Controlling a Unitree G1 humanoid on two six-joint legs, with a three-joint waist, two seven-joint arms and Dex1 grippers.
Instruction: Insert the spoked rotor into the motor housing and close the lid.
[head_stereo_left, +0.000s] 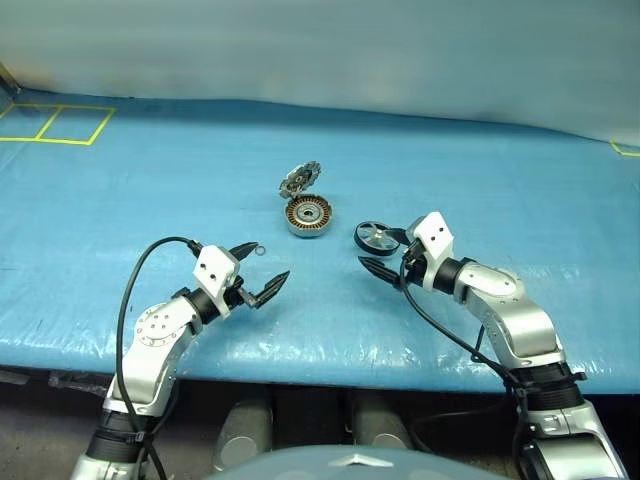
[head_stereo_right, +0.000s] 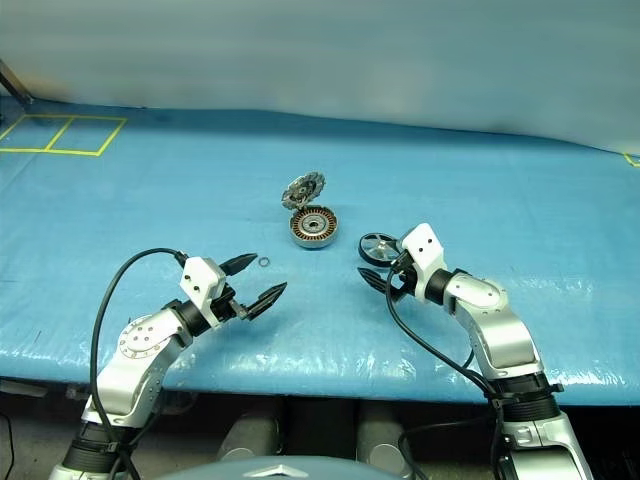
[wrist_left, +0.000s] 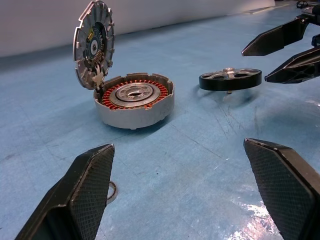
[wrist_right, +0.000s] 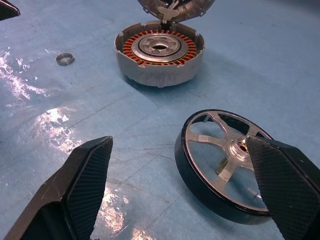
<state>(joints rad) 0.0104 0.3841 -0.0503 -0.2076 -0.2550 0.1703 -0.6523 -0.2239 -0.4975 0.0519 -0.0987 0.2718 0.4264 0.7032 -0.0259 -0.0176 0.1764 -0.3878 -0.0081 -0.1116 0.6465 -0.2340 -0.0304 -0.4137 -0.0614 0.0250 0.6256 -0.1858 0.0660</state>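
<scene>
The motor housing (head_stereo_left: 308, 215), a silver cup with copper windings, stands mid-table with its toothed lid (head_stereo_left: 300, 181) hinged upright behind it. To its right lies the spoked rotor (head_stereo_left: 376, 237), black-rimmed, resting on the blue cover. My right gripper (head_stereo_left: 380, 252) hovers open just in front of the rotor (wrist_right: 192, 172), whose near rim lies between its fingers, untouched. Nearer the front edge, left of the housing (wrist_left: 134, 100), my left gripper (head_stereo_left: 268, 263) is open and empty, pointing at the housing.
A small metal ring (head_stereo_right: 264, 262) lies on the cover beside my left gripper's far fingertip. Yellow taped squares (head_stereo_left: 60, 123) mark the table's far left corner. The table's front edge (head_stereo_left: 320, 365) runs close below both arms.
</scene>
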